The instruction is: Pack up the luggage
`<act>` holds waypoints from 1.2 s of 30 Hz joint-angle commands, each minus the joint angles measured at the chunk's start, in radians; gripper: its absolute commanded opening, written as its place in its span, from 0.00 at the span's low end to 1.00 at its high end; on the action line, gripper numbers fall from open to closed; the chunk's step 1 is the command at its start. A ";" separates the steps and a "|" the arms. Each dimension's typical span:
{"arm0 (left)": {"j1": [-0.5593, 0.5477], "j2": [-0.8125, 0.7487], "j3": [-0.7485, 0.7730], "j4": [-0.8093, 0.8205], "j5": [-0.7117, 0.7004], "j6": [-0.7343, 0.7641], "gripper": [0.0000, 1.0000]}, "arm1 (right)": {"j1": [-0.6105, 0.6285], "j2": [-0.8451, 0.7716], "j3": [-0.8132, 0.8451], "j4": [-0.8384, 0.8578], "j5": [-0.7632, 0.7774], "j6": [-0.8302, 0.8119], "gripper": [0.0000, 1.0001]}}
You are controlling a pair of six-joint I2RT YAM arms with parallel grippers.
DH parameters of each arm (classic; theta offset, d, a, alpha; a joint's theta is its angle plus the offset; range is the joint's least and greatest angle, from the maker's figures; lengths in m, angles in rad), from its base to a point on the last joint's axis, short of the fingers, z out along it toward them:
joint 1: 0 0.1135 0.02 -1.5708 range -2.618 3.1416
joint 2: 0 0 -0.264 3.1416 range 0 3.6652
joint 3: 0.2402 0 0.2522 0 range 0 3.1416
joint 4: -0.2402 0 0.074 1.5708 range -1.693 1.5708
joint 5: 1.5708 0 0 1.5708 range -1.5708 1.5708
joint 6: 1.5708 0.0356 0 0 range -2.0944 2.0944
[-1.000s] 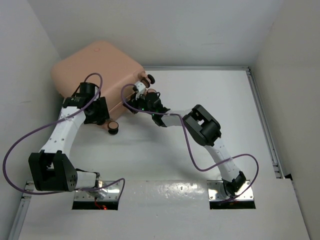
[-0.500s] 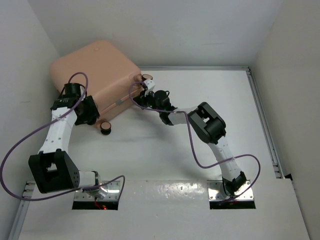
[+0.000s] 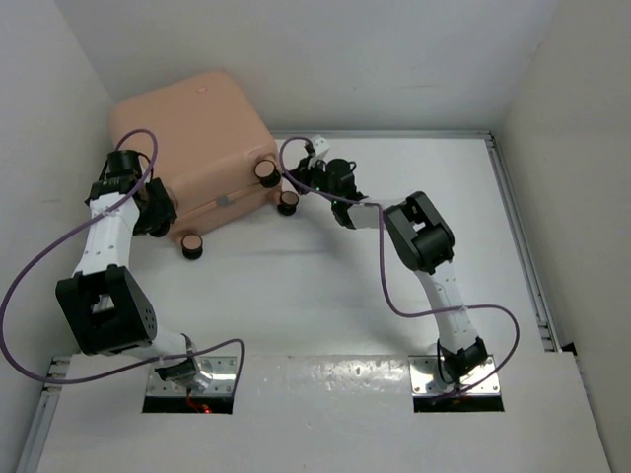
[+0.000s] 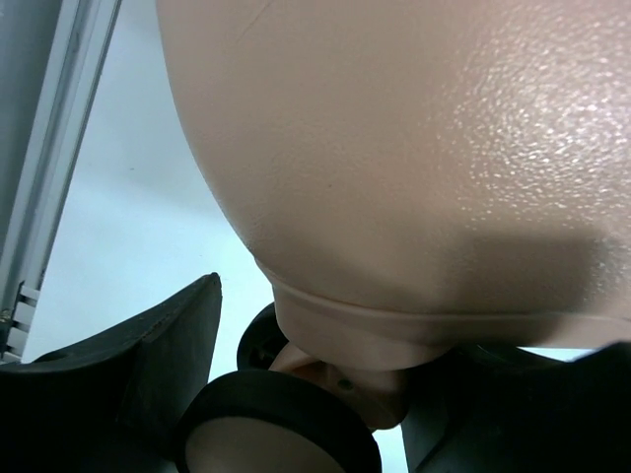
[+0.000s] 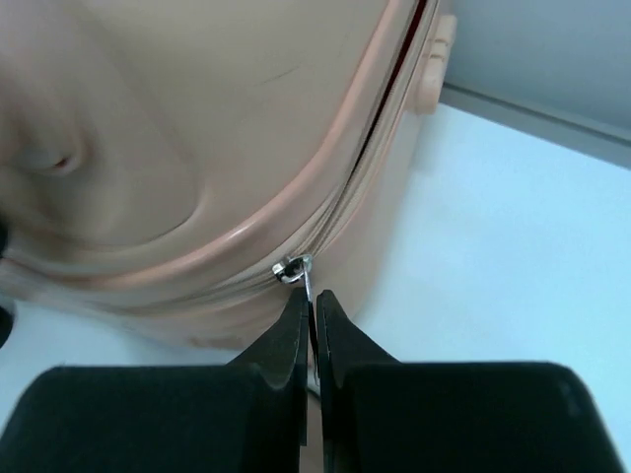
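Note:
The peach-pink luggage (image 3: 192, 123) stands at the back left of the table, its lid down and three wheels showing along its near side. My left gripper (image 3: 156, 212) is at its left near corner. In the left wrist view the shell (image 4: 394, 128) fills the upper right, and my left gripper (image 4: 404, 330) is shut around a black-tyred wheel (image 4: 276, 434) and its mount. My right gripper (image 3: 308, 172) reaches the luggage's right side. In the right wrist view my right gripper (image 5: 312, 296) is shut on the silver zipper pull (image 5: 294, 266) at the zipper seam of the shell (image 5: 177, 118).
White walls close in on the left, back and right. A metal rail (image 3: 520, 246) runs along the table's right edge and another along the back. Purple cables loop off both arms. The arm bases (image 3: 192, 379) sit at the near edge.
The luggage has turned and shifted back and left, showing more wheels. My left arm went left with its corner. My right gripper moved right and back, still holding the zipper pull.

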 commanded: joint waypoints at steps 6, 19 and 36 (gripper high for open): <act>0.050 0.131 -0.042 0.166 -0.300 0.082 0.00 | -0.151 0.230 0.337 -0.094 0.117 -0.022 0.00; 0.033 0.290 0.014 0.285 -0.283 0.105 0.00 | -0.094 0.574 0.841 -0.011 0.161 -0.198 0.00; -0.041 -0.263 -0.012 0.263 0.203 0.239 1.00 | 0.067 0.408 0.601 0.220 -0.040 -0.057 0.00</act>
